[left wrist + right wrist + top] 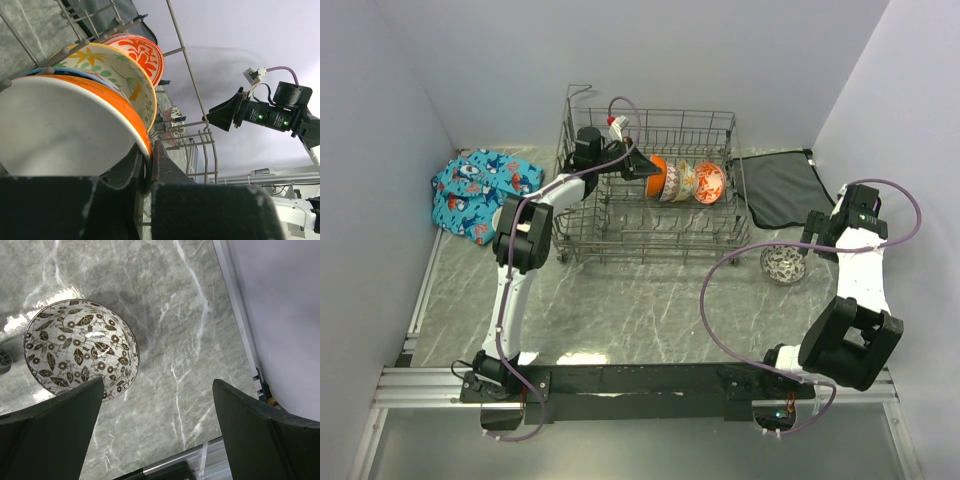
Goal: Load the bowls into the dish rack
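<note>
The last loose piece, the black-and-white bowl (80,352), sits mouth-up on the marbled tabletop (640,300), just off the dish rack's (650,243) near right corner and close under the right gripper (157,385). That gripper hangs spread wide with nothing in it. In the right wrist view the bowl lies off to one side of the gap, part of its rim hidden behind one finger, so the right arm is plainly the nearer one and, by my reading, needs a sideways shift to straddle the rim. Being round, the bowl has no long axis; its thin lip is the only edge to pinch.

The left gripper (147,155) is clamped on the rim of the orange bowl (65,130), which stands on edge among the wire tines. Behind it stand the leaf-painted bowl (117,67) and the orange-red bowl (142,50), all tilted the same way. A sliver of blue rim peeks out between the first two. The glaze looks glossy and hard, likely slippery against the dark fingers
</note>
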